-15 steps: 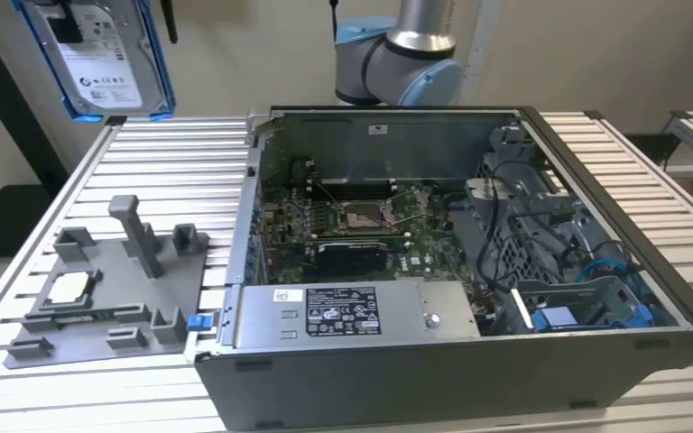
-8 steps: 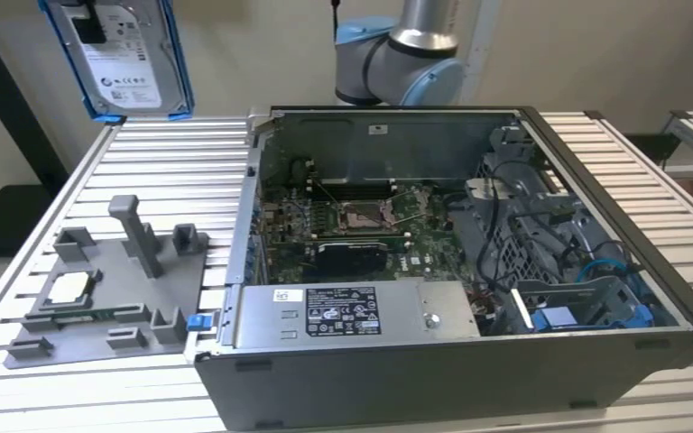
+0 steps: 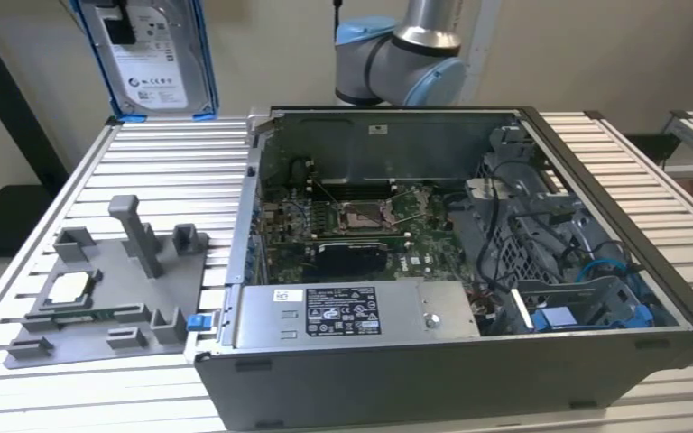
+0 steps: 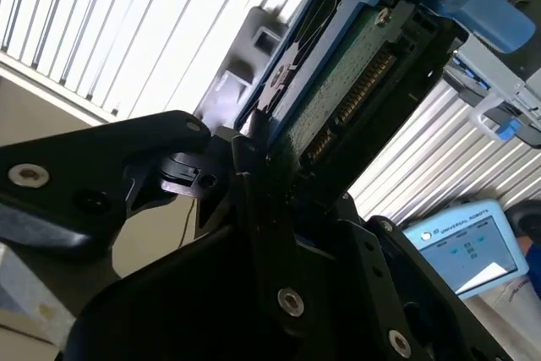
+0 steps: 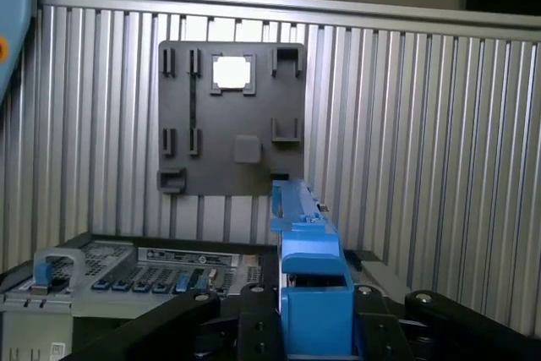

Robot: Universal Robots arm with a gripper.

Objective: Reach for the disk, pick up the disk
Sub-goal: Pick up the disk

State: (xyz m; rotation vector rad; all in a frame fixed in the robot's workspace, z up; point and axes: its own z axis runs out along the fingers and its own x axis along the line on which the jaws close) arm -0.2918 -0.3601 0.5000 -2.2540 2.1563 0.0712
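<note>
I'm just holding the disk (image 3: 154, 54) up over the slatted table (image 3: 46, 198) right now, gripper (image 5: 308, 314) jaws pinching its blue-framed edge.

Open computer case (image 3: 443, 379) on ribbed aluminium table (image 3: 166, 162). Motherboard (image 3: 359, 225) and labelled power supply (image 3: 346, 311) inside it, blue cables (image 3: 599, 268) toward exterior view's right. Grey fixture plate (image 3: 82, 334) beside case on exterior view's left, with small square silver chip (image 3: 68, 287) seated on it. Teach pendant (image 4: 469, 247) in second wrist view.
</note>
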